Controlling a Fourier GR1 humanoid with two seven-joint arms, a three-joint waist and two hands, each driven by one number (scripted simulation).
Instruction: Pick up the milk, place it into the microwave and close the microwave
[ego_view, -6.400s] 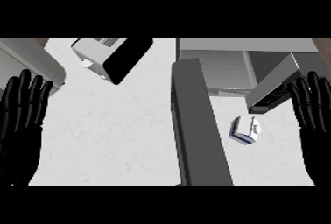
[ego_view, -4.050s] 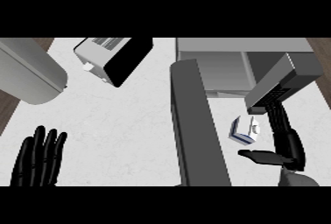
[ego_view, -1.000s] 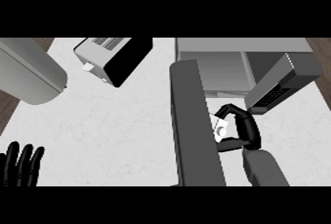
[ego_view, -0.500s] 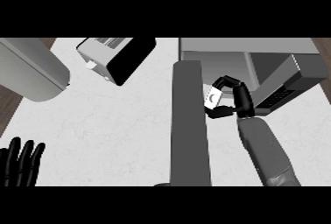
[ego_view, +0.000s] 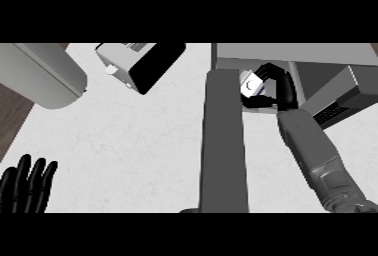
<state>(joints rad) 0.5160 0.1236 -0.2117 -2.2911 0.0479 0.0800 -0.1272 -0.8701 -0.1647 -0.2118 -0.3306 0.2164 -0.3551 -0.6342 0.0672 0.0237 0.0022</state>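
Note:
A small white and blue milk carton (ego_view: 252, 84) is held just inside the front of the microwave's opening (ego_view: 310, 82). My right hand (ego_view: 280, 90) is shut on it, fingers curled over its top and right side. The microwave door (ego_view: 224, 145) hangs open as a long grey slab running toward the lower edge, left of my right forearm (ego_view: 317, 160). My left hand (ego_view: 28, 187) rests open at the lower left corner, fingers up.
A toaster (ego_view: 140, 62) with a dark side stands at the back centre-left. A large grey rounded body (ego_view: 40, 75) lies at the upper left. The white counter (ego_view: 125, 145) spreads between them and the door. A dark floor strip (ego_view: 11, 115) shows at the left edge.
My right hand has carried the milk carton farther up, from beside the door's middle to the microwave's opening. The view has tilted slightly. My left hand stays low at the left.

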